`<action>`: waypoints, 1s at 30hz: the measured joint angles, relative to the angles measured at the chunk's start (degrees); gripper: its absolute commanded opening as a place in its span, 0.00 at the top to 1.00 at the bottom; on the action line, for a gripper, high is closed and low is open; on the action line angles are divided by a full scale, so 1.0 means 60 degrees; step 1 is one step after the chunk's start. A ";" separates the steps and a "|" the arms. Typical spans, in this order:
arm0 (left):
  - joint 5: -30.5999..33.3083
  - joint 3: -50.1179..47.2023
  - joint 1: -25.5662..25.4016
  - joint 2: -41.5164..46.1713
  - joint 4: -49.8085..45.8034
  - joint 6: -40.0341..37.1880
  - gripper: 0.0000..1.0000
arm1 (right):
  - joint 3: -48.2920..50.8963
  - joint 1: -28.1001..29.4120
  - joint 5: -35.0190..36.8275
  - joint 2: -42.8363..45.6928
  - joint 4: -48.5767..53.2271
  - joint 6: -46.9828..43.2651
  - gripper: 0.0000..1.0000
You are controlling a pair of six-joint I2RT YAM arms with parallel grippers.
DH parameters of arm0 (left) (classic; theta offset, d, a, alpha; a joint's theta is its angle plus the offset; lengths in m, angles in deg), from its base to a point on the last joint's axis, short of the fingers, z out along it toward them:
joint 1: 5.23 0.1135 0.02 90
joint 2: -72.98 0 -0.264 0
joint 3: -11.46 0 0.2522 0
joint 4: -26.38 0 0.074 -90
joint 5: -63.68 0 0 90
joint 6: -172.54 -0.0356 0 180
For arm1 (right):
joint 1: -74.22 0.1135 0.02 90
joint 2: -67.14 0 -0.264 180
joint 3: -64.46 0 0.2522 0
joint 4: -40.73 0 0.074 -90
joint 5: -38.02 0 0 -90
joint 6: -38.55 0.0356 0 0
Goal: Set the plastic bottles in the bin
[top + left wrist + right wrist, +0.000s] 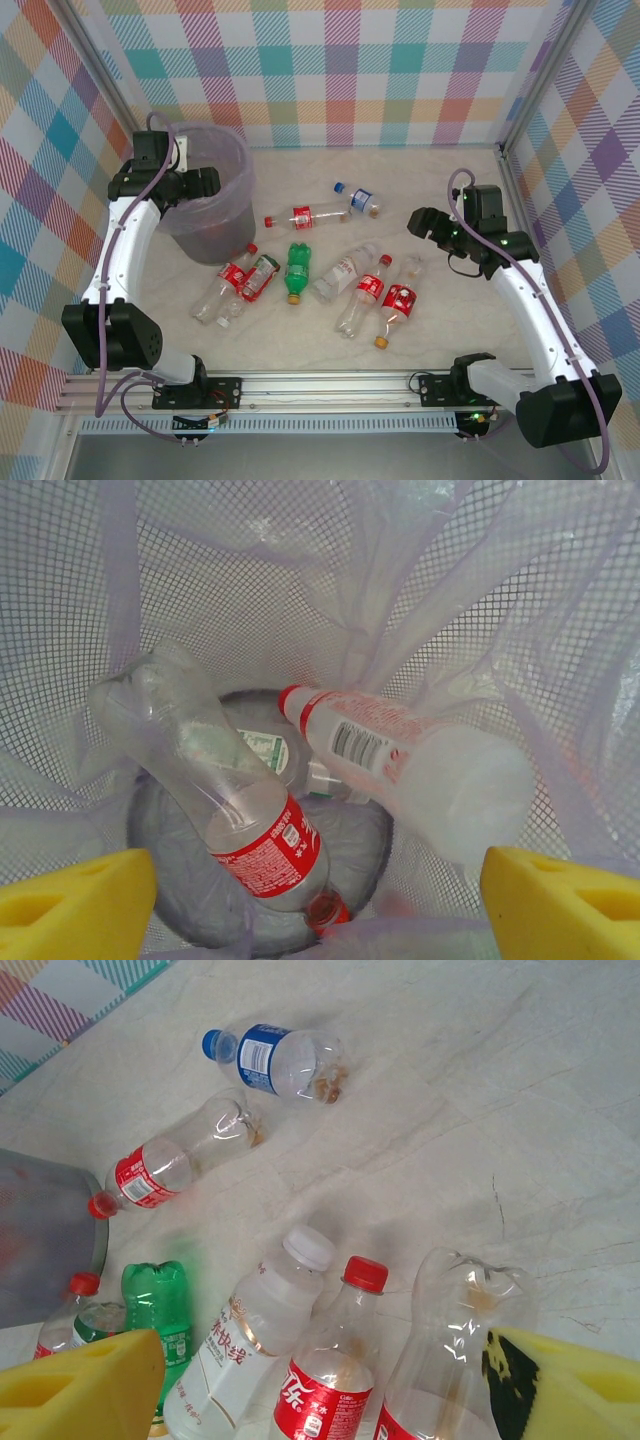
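over the bin (226, 214) | left tool (203, 183) spread, empty | right tool (421, 222) spread above plastic bottles (362, 291)

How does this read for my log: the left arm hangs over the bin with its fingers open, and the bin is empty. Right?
Not quite: the bin is not empty. The left wrist view shows bottles lying inside, among them a red-labelled clear bottle and a whitish bottle. The left fingers are indeed open over the bin.

Lilac bin (236, 212), green bottle (297, 268), red-labelled bottles (401, 297), plaid walls (340, 70) (pastel)
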 measured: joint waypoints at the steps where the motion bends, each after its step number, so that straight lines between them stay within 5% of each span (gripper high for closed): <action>1: 0.0000 0.0000 0.0000 0.0000 0.0000 0.0000 0.16 | 0.0000 0.0000 -0.0004 -0.0015 -0.0011 0.0000 0.17; 14: 0.0353 0.1024 0.0000 0.1024 -0.0452 -0.0076 0.10 | -0.0393 -0.0007 -0.0113 -0.0357 0.0572 -0.0266 0.19; 18: 0.0437 0.2022 -0.0222 0.1581 -0.0780 0.0055 0.18 | -0.0488 -0.0007 -0.0372 -0.0357 0.1188 -0.0357 0.24; 20: 0.0900 0.2153 -0.1024 0.2095 -0.0783 0.0262 0.19 | -0.0299 -0.0007 -0.0601 -0.0339 0.1330 -0.0328 0.27; 25: 0.1096 0.1982 -0.4572 0.2914 -0.0699 0.1002 0.19 | 0.0962 0.0098 -0.1100 -0.0554 0.1377 0.0004 0.33; 30: 0.1177 -0.1064 -0.6295 0.3541 0.0769 0.2109 0.21 | 0.2149 0.0288 -0.1024 -0.0703 0.1326 0.0503 0.29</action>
